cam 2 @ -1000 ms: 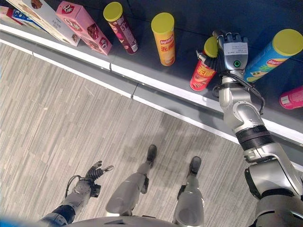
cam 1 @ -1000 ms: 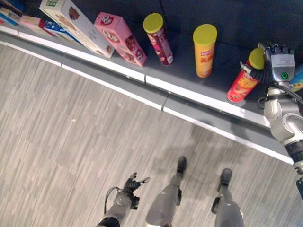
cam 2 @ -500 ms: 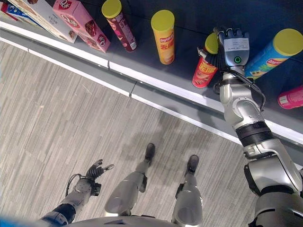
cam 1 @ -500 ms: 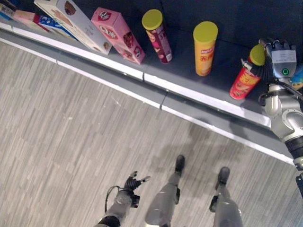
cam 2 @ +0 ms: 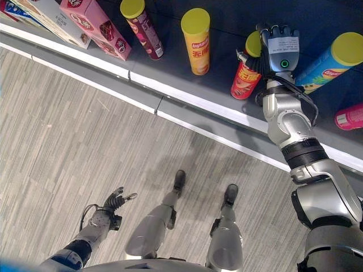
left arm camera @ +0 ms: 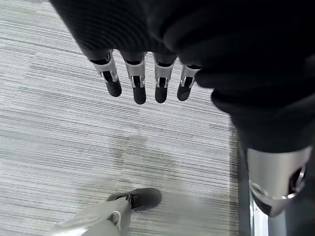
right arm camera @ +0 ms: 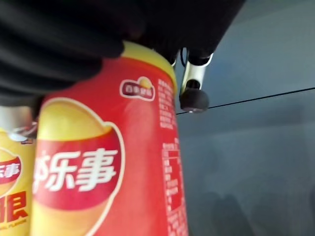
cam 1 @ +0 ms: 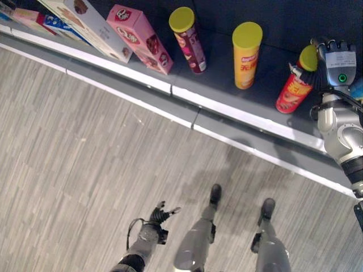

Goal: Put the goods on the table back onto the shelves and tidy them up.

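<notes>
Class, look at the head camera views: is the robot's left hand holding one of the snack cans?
No: the left hand hangs low over the floor with relaxed fingers and nothing in it, while the right hand grips the red can.

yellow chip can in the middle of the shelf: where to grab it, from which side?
Grip the yellow can around its mid-body, coming in from the shelf's open front edge. It stands upright and apart from the dark red can and the red can held by the right hand, so fingers probably fit either side.
</notes>
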{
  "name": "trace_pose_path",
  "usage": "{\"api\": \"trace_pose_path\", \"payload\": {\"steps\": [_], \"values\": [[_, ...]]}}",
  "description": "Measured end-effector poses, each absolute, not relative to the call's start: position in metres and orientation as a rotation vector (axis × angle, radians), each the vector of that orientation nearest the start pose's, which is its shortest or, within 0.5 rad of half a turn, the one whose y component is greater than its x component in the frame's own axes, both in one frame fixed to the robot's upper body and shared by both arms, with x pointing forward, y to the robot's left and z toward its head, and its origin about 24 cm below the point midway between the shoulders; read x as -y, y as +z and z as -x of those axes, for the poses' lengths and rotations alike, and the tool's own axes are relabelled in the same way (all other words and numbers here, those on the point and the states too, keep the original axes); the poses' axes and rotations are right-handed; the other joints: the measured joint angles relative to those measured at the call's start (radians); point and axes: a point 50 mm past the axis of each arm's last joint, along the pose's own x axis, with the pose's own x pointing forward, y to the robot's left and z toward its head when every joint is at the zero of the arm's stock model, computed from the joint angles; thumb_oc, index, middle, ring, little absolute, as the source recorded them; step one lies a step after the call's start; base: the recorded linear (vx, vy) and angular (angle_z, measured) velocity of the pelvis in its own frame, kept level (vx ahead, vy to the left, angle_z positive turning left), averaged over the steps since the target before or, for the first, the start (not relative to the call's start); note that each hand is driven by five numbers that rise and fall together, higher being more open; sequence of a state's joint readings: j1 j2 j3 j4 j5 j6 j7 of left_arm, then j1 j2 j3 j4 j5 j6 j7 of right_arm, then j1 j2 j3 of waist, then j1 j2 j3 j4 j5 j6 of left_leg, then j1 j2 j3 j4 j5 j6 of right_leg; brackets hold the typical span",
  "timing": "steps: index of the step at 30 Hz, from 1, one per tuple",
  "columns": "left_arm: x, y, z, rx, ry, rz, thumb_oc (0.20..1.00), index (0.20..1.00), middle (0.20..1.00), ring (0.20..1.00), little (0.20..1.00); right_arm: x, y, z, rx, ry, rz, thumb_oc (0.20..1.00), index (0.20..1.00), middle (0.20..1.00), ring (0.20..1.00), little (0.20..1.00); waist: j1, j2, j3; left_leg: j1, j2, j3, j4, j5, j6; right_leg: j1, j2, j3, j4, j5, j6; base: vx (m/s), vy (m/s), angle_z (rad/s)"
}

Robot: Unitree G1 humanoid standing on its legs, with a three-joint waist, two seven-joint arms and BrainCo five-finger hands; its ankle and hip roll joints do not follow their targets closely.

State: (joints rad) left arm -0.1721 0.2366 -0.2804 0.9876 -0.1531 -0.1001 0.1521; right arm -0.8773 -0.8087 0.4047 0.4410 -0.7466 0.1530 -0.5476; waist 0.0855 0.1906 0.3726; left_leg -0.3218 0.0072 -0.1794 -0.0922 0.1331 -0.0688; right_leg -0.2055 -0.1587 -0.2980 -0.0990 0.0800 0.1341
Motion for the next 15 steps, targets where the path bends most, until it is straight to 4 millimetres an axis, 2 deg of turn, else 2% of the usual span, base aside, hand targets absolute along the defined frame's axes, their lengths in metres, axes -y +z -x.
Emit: {"api": "trace_pose_path", "payload": {"steps": [8, 9, 10, 11, 14, 15], "values": [[-0.199, -0.111, -0.209, -0.727, 0.047, -0.292, 1.000, 1.000, 1.000, 1.000, 1.000, 0.235, 0.259, -0.358, 0.671, -0.636, 1.569, 0.200, 0.200, 0.200, 0.200, 0.200, -0.001, 0.000, 0.000, -0.003, -0.001, 0.001, 0.000, 0.000, 0.000, -0.003, -0.001, -0.001, 0.000, 0.000, 0.000, 0.00, 0.000, 0.00], [-0.198, -0.109, -0.212, -0.721, 0.042, -0.295, 1.000, 1.000, 1.000, 1.000, 1.000, 0.235, 0.259, -0.358, 0.673, -0.637, 1.569, 0.250, 0.250, 0.250, 0.250, 0.250, -0.001, 0.000, 0.000, -0.004, -0.001, 0.001, 0.000, 0.000, 0.000, -0.003, -0.001, -0.001, 0.000, 0.000, 0.000, -0.04, 0.025, 0.01], [-0.197, -0.106, -0.217, -0.706, 0.037, -0.299, 1.000, 1.000, 1.000, 1.000, 1.000, 0.235, 0.260, -0.358, 0.677, -0.638, 1.572, 0.903, 0.903, 0.903, 0.903, 0.903, -0.001, 0.000, 0.000, -0.004, -0.001, 0.001, 0.000, 0.000, 0.000, -0.003, -0.001, -0.002, 0.000, 0.000, 0.000, -0.06, 0.044, 0.01], [-0.196, -0.105, -0.220, -0.697, 0.036, -0.300, 1.000, 1.000, 1.000, 1.000, 1.000, 0.234, 0.261, -0.358, 0.687, -0.643, 1.585, 1.000, 1.000, 1.000, 1.000, 1.000, -0.002, 0.001, 0.000, -0.004, -0.001, 0.001, 0.000, 0.000, 0.000, -0.003, -0.001, -0.002, 0.000, 0.000, 0.000, -0.06, 0.047, 0.00], [-0.195, -0.100, -0.227, -0.677, 0.034, -0.302, 1.000, 1.000, 1.000, 1.000, 1.000, 0.230, 0.265, -0.357, 0.716, -0.649, 1.591, 1.000, 1.000, 1.000, 1.000, 1.000, -0.005, 0.001, 0.000, -0.004, -0.001, 0.003, 0.000, 0.000, 0.000, -0.003, -0.002, -0.001, 0.000, 0.001, 0.000, -0.02, 0.035, -0.01], [-0.195, -0.100, -0.229, -0.675, 0.035, -0.302, 1.000, 1.000, 1.000, 1.000, 1.000, 0.224, 0.271, -0.354, 0.759, -0.647, 1.575, 1.000, 1.000, 1.000, 1.000, 1.000, -0.009, 0.000, 0.000, -0.004, -0.002, 0.004, 0.000, 0.000, 0.000, -0.003, -0.002, -0.001, 0.000, 0.001, 0.000, -0.03, 0.070, 0.00]]}}
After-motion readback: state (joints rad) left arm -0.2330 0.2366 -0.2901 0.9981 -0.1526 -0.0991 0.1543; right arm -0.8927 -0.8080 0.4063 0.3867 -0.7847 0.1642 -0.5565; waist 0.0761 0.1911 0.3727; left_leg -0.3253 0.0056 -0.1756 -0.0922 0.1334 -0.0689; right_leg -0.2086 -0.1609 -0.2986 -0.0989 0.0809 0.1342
